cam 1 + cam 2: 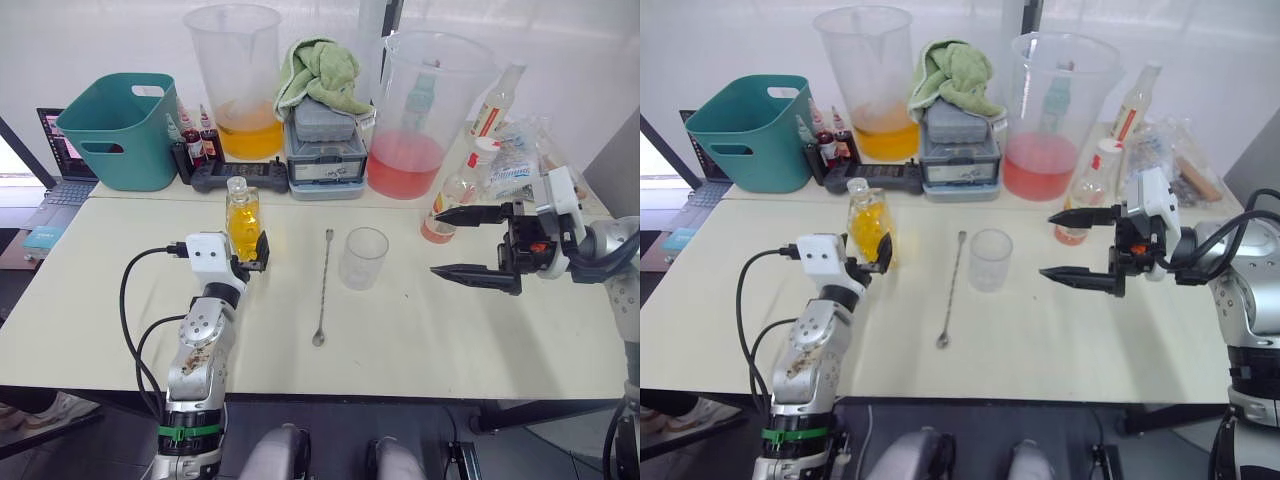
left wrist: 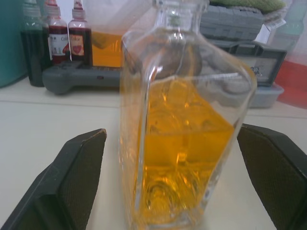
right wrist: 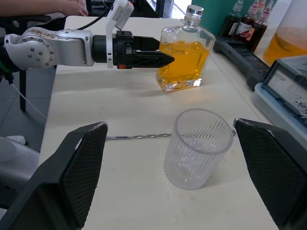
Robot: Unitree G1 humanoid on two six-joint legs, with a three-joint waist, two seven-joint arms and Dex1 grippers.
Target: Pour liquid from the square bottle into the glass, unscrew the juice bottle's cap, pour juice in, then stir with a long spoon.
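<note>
The square bottle (image 1: 242, 219) stands upright on the bench (image 1: 420, 330), left of the glass (image 1: 362, 257) — clear, capped, roughly two-thirds full of amber liquid. The left gripper (image 1: 248, 258) is spread wide around its middle, fingers not visibly touching it. The long spoon (image 1: 323, 286) lies just left of the empty ribbed glass. Right of the glass, the right gripper (image 1: 457, 243) hovers wide open, empty — the juice bottle (image 1: 455, 199) stands behind it.

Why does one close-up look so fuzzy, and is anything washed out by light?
In the left wrist view the square bottle sits so near the lens that it blurs, with the small dye bottles behind it soft too. In the left eye view the white wall is bright, nearly blown out. The glass in the right wrist view is crisp.
</note>
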